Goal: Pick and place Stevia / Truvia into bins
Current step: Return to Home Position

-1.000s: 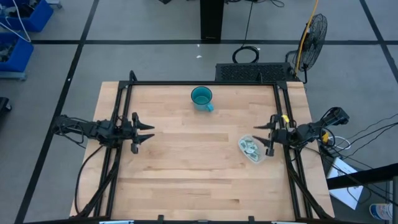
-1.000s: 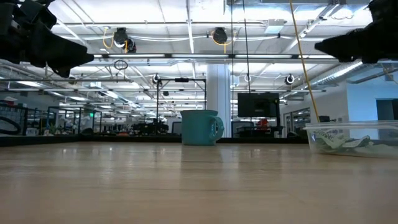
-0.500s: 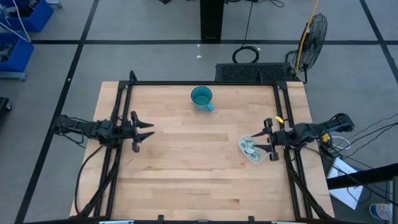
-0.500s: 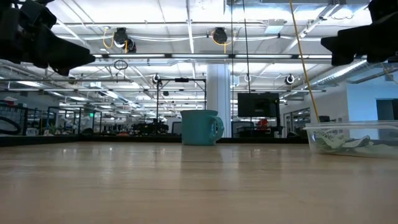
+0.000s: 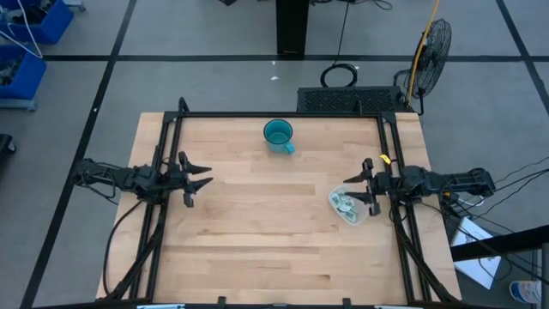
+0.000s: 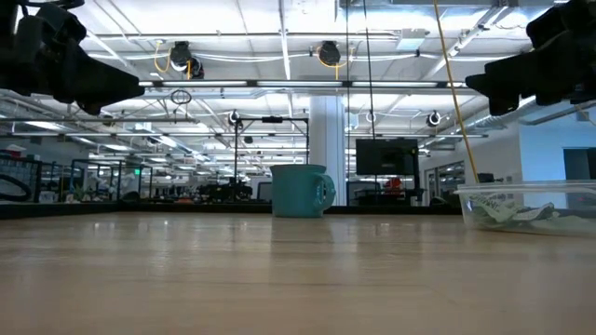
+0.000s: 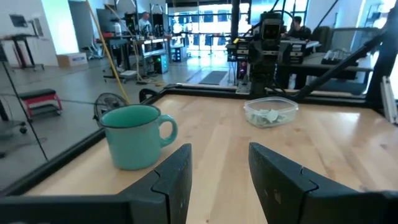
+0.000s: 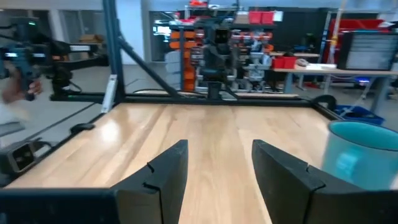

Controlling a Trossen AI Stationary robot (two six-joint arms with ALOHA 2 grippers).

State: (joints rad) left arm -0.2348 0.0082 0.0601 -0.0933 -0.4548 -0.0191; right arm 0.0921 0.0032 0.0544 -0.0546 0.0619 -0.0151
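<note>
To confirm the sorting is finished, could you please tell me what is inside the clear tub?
The clear tub holds a loose pile of pale green and white sachets. They overlap, so the count and anything beneath them cannot be seen.

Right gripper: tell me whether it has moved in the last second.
Yes. The right gripper, open, has dropped slightly and turned, staying over the edge of the clear tub, which stayed put.
</note>
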